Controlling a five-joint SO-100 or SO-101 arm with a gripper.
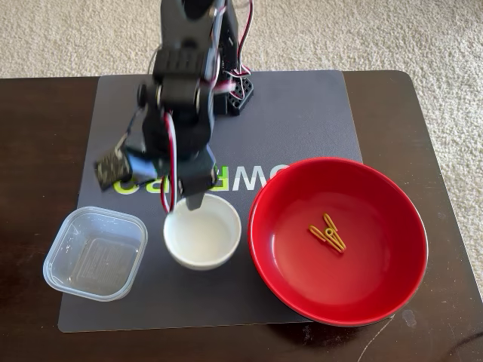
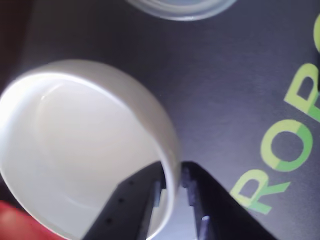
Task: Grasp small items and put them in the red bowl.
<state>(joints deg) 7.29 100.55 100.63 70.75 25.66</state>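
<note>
The small cream round dish point(image 1: 202, 234) stands on the grey mat just left of the red bowl point(image 1: 377, 264). My gripper point(image 1: 198, 200) comes down on the dish's far rim. In the wrist view one finger is inside the dish point(image 2: 85, 150) and the other outside, with the rim pinched between them at the gripper point(image 2: 173, 191). A yellow-green wire clip point(image 1: 327, 232) lies inside the red bowl, whose edge shows as a red blur point(image 2: 15, 222) in the wrist view. The clear square plastic tub point(image 1: 96, 254) sits empty to the dish's left, and its rim point(image 2: 180, 10) shows in the wrist view.
A grey mat point(image 1: 302, 121) with green and white lettering covers most of the dark wooden table point(image 1: 423, 121). The arm's base point(image 1: 234, 94) stands at the mat's far edge. Beige carpet surrounds the table.
</note>
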